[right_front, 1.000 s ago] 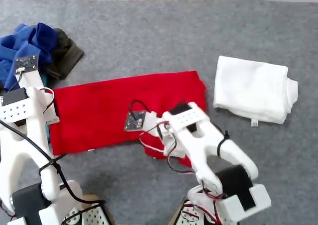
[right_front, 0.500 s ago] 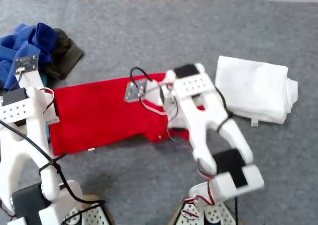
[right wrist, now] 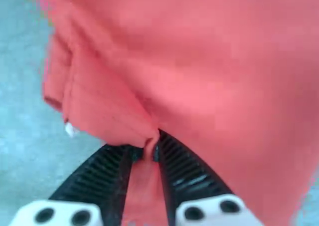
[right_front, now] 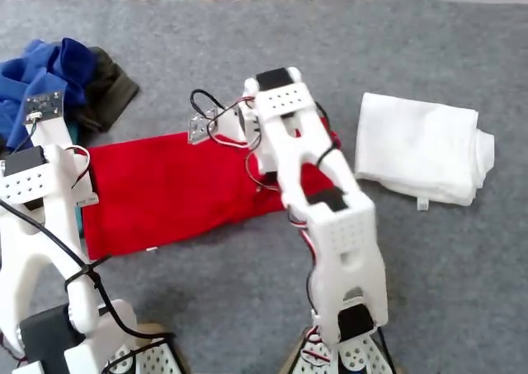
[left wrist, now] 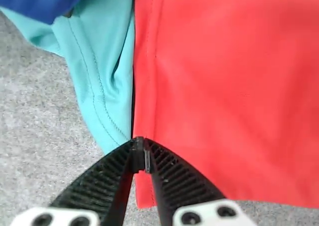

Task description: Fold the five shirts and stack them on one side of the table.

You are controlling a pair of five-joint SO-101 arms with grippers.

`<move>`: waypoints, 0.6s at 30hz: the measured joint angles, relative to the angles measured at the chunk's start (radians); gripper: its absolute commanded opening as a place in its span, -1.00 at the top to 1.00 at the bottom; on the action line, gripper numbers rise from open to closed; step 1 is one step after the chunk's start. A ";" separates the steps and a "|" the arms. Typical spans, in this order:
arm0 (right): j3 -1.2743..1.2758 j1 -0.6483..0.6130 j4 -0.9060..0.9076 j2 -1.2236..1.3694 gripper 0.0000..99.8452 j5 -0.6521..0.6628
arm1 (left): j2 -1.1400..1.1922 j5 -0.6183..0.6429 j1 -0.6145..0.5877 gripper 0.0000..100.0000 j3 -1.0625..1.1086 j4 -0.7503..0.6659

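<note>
Now we log the right tool (right wrist: pixel 149 148), clamped on the red cloth shirt (right_front: pixel 165 192), swung hem-first across it: fold half made.

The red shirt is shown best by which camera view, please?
The high view: the red shirt spreads there nearly whole. The left wrist view shows one edge beneath the left claw; the right wrist view, a fold in the right claw.

Bright, even, diffuse light falls from above. Soft, faint shadows edge the red shirt (right_front: pixel 165 192) on the grey tabletop (right_front: pixel 247 52). Just beyond the left jaws, a thin dark shadow lines its hem.
</note>
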 measured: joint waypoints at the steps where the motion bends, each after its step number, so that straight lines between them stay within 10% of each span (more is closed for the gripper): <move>1: -0.051 -0.002 0.003 0.037 0.96 0.000 | 0.000 0.000 0.000 0.93 0.000 0.000; 10: -0.384 -0.017 0.058 0.183 0.50 -0.104 | 0.000 0.000 0.000 0.93 0.000 0.000; 18: -0.446 0.028 0.072 0.152 0.97 -0.245 | 0.000 0.000 0.000 0.93 0.000 0.000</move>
